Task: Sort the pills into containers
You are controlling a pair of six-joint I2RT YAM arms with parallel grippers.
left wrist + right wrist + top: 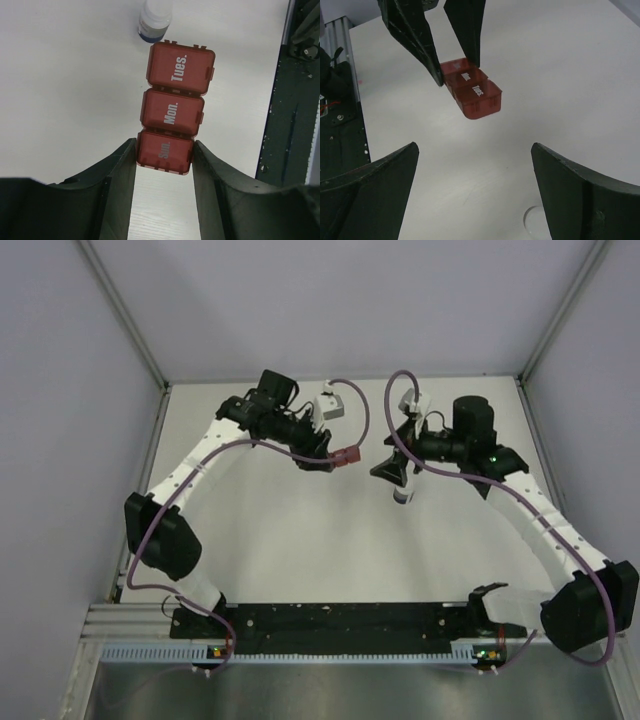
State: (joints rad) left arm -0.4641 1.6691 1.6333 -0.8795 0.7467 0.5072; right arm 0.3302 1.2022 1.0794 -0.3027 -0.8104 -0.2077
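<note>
The containers (175, 100) are a dark red strip of three joined compartments marked Sun., Mon. and Tues., all lids shut. My left gripper (165, 150) is shut on the Sun. end and holds the strip above the table, as the top view (348, 456) shows. My right gripper (475, 147) is open and empty; it faces the strip's Tues. end (481, 97) with a gap between. In the top view the right gripper (388, 472) is just right of the strip. No loose pills show.
A small white bottle (156, 20) stands on the table beyond the strip, below my right gripper in the top view (402, 496). A black rail (330, 620) runs along the near edge. Grey walls enclose the white table (300, 560).
</note>
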